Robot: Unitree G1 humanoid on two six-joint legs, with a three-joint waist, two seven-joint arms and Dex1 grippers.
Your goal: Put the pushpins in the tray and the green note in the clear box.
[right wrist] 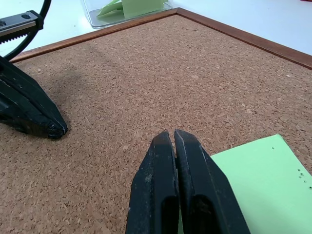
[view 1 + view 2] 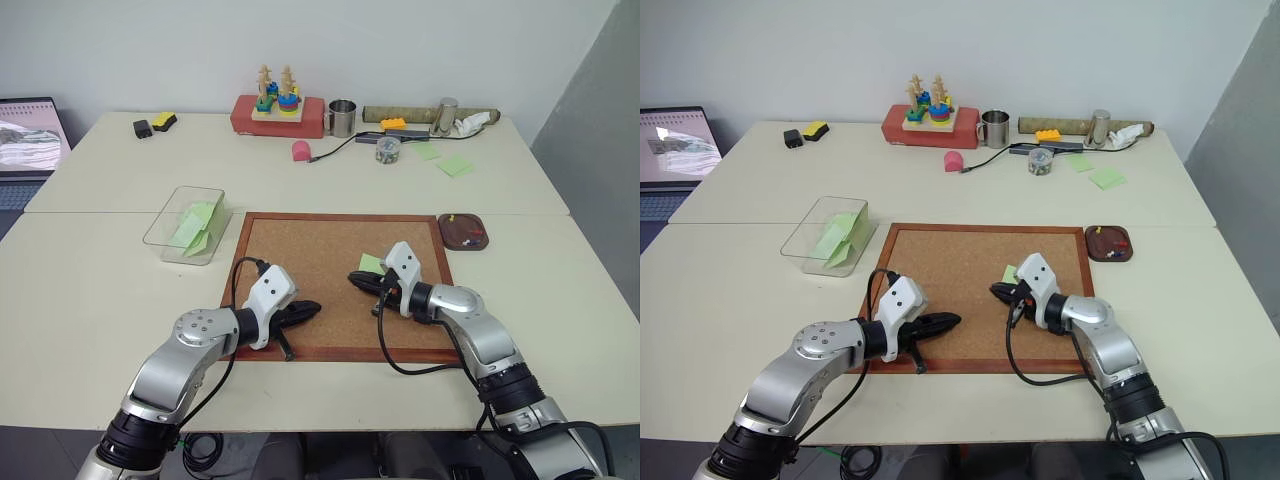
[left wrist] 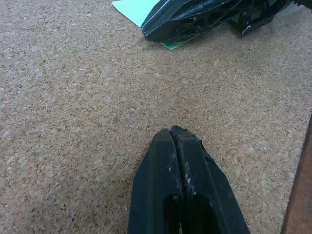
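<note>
The green note (image 2: 371,263) lies flat on the cork board (image 2: 320,250), right of its middle. My right gripper (image 2: 355,278) is shut, and its fingers rest over the near edge of the green note (image 1: 258,180); I cannot tell whether the paper is pinched. My left gripper (image 2: 310,308) is shut and empty, low over the board's near left part, with its tips (image 3: 173,134) pointing toward the right gripper. The clear box (image 2: 160,232) stands left of the board with green papers inside. The brown tray (image 2: 1108,255), at the board's far right corner, holds tiny yellow and red pushpins (image 2: 1097,230).
Along the table's far side are a red box with a stacking toy (image 2: 278,112), a metal mug (image 2: 342,118), a small jar of pins (image 2: 388,150), a pink object (image 2: 301,151) and loose green notes (image 2: 455,165). A laptop (image 2: 30,140) sits at far left.
</note>
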